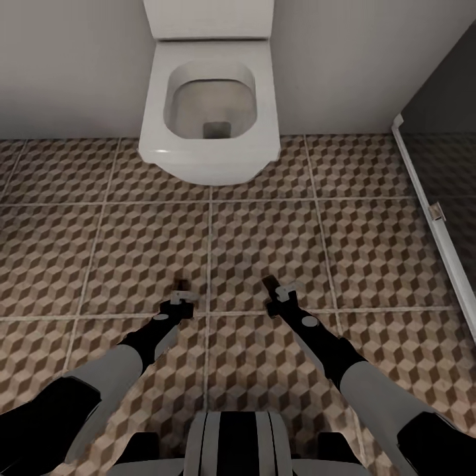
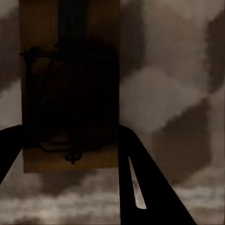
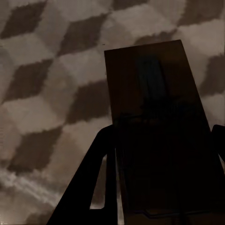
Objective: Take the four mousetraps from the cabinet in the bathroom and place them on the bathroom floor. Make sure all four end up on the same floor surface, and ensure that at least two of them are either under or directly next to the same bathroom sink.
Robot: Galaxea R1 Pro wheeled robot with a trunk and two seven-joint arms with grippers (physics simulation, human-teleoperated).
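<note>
Over the cube-patterned bathroom floor point(image 1: 264, 231) both my arms reach forward and down. My left gripper point(image 1: 180, 299) is shut on a mousetrap point(image 1: 180, 286), a small dark sliver at its tip. In the left wrist view that mousetrap point(image 2: 70, 70) is a brown wooden board with a thin wire frame, held between the gripper's point(image 2: 70, 138) dark fingers point(image 2: 136, 178). My right gripper point(image 1: 276, 294) is shut on a second mousetrap point(image 1: 268, 283). The right wrist view shows this dark board point(image 3: 154, 93) clamped in the gripper point(image 3: 161, 140). The cabinet and the sink are out of view.
A white toilet point(image 1: 208, 112) stands against the grey wall straight ahead. A dark partition with a white frame point(image 1: 430, 205) runs along the right side. Open tiled floor lies between my grippers and the toilet.
</note>
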